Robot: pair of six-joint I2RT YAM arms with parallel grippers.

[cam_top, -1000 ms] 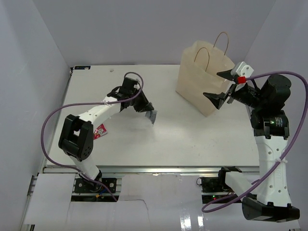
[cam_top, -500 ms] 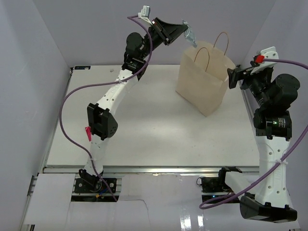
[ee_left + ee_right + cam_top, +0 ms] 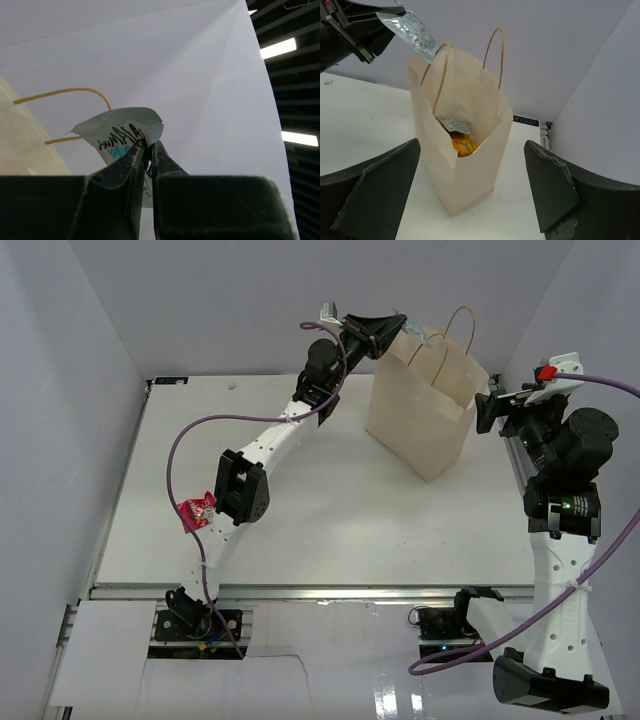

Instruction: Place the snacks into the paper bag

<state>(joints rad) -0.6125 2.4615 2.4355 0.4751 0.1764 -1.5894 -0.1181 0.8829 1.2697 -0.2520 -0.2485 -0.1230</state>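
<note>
Left gripper (image 3: 148, 145): pinched tight on a silver-blue packet (image 3: 125, 131) above the paper bag (image 3: 465, 185) mouth.
Right gripper (image 3: 471, 144): fingers spread wide, clear of the bag, near the table (image 3: 330, 530) right edge.

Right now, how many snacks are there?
4: silver-blue one in the left hand, silver one, orange one inside the paper bag, red one on the table. More may hide.

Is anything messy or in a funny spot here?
Nothing is spilled or torn, and the paper bag stands upright. One thing sits apart: a red packet lies far left on the table, right beside the left arm, away from the bag. The left hand holds a silver packet up by the bag's top edge.
</note>
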